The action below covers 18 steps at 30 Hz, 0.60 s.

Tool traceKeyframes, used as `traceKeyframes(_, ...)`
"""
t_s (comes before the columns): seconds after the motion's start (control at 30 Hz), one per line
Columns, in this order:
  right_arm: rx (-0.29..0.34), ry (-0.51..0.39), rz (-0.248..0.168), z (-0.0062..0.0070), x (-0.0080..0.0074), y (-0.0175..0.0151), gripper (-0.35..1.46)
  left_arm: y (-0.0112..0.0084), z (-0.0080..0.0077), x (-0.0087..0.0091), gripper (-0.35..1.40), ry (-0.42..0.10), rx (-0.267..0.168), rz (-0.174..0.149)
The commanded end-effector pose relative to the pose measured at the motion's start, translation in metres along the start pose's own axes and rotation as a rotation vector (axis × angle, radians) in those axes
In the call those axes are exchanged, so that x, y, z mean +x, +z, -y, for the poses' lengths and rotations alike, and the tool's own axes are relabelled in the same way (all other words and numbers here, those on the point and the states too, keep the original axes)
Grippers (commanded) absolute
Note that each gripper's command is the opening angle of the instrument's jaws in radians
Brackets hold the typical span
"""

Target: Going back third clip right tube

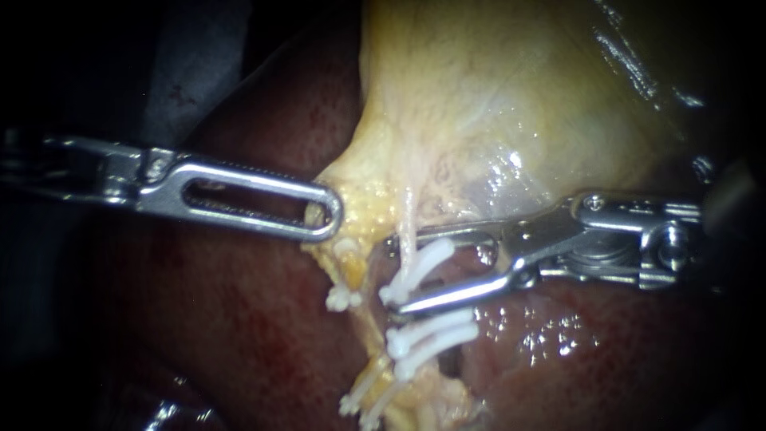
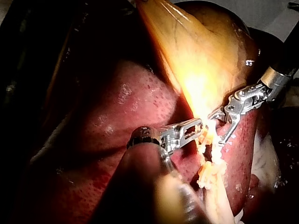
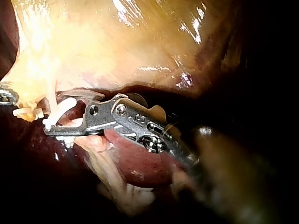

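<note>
between right instrument (image 1: 395,274) jaws, white clip (image 1: 420,270)

Left instrument (image 1: 323,217): polished steel, long slotted jaw, serrated edge, one pivot screw. Right instrument (image 1: 396,274): polished steel, slim jaws, pinned hinge block, dark shaft at right edge.

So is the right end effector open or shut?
Open: the silver metal right instrument shows a gap between its jaws, where a white plastic clip lies.
</note>
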Motion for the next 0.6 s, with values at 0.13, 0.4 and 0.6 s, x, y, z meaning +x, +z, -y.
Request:
traceKeyframes(0.13, 0.003, -0.070, -0.006, -0.0001, -0.0002, 0.0001, 0.57, 0.0000, 0.0000, 0.0000, -0.35, 0.000, 0.000, 0.000)
traceKeyframes(0.4, -0.006, -0.198, 0.014, -0.0001, -0.0003, -0.0002, 0.60, 0.0000, -0.0002, 0.0000, -0.35, 0.000, 0.000, -0.001)
traceKeyframes(0.6, -0.014, -0.218, 0.039, -0.0001, -0.0005, -0.0001, 0.60, 0.0000, -0.0003, 0.0000, -0.35, 0.000, 0.000, -0.001)
